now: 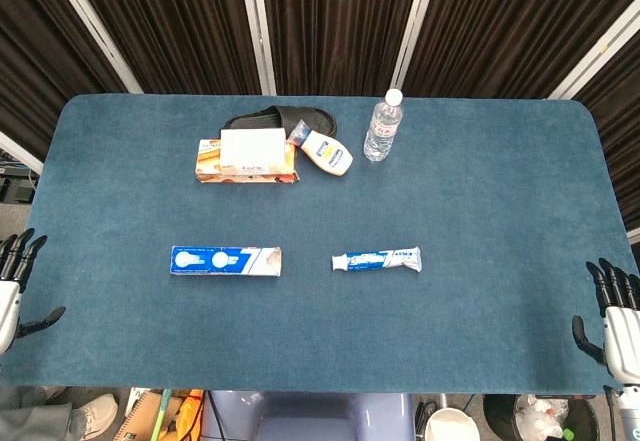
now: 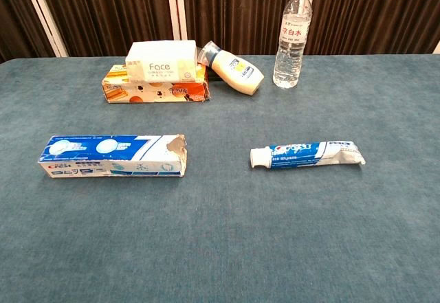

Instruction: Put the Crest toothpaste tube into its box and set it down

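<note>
The Crest toothpaste tube (image 1: 376, 260) (image 2: 307, 154) lies flat on the blue table, cap end toward the left. Its blue box (image 1: 225, 261) (image 2: 115, 156) lies to the left of it, torn open end facing the tube, a gap between them. My left hand (image 1: 14, 286) hangs off the table's left edge, fingers spread and holding nothing. At the right edge my right hand (image 1: 612, 313) is likewise empty with fingers apart. Neither hand shows in the chest view.
At the back stand a water bottle (image 1: 383, 126) (image 2: 291, 36), a lying lotion bottle (image 1: 326, 152) (image 2: 234, 70), a white tissue pack (image 1: 252, 147) (image 2: 163, 63) on an orange box (image 1: 247, 169) (image 2: 155, 91), and a black slipper (image 1: 282, 119).
</note>
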Controlling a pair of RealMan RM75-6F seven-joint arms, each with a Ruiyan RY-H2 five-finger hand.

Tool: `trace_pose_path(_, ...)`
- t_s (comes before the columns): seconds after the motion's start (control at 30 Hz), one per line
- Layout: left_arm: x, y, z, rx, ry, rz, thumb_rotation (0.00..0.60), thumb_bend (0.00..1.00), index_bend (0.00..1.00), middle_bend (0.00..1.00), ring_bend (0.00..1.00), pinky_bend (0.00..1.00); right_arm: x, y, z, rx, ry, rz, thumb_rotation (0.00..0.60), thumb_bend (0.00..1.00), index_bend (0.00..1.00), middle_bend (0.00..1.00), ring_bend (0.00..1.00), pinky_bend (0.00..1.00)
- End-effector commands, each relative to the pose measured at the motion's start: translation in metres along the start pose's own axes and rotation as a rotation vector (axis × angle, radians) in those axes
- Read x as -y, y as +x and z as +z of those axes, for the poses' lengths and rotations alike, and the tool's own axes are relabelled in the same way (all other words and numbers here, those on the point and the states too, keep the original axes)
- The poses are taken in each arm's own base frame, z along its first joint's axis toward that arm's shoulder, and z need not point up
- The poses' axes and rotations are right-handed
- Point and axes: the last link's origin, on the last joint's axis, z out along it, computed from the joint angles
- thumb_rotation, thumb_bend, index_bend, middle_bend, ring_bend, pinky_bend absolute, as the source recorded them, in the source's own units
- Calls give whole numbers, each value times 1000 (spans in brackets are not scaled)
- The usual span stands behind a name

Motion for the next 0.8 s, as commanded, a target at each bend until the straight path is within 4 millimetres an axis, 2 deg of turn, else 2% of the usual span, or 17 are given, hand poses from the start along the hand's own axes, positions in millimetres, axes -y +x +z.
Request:
trace_pose_path(0.03, 0, 0, 0, 2, -1, -1, 600, 72, 0, 0, 0, 0, 0, 0, 0, 0, 1, -1, 600, 472, 0, 0, 0, 0)
trace_pose_path(0.53, -4, -3, 5, 22, -2, -11, 600, 69, 0, 0, 0, 0, 0, 1, -2, -1, -1, 16, 600, 472, 0, 0, 0, 0)
trace_pose_path(0.7, -14, -2, 22, 20, -24, 1, 600, 69, 0, 0, 0, 20, 2, 0, -2, 4, 9, 23, 600, 472, 0, 0, 0, 0)
trace_pose_path(0.8, -28, -2, 41, 26, -53, 28, 600, 69, 0, 0, 3, 63, 3, 1, -2, 4, 16, 29, 600, 472, 0, 0, 0, 0)
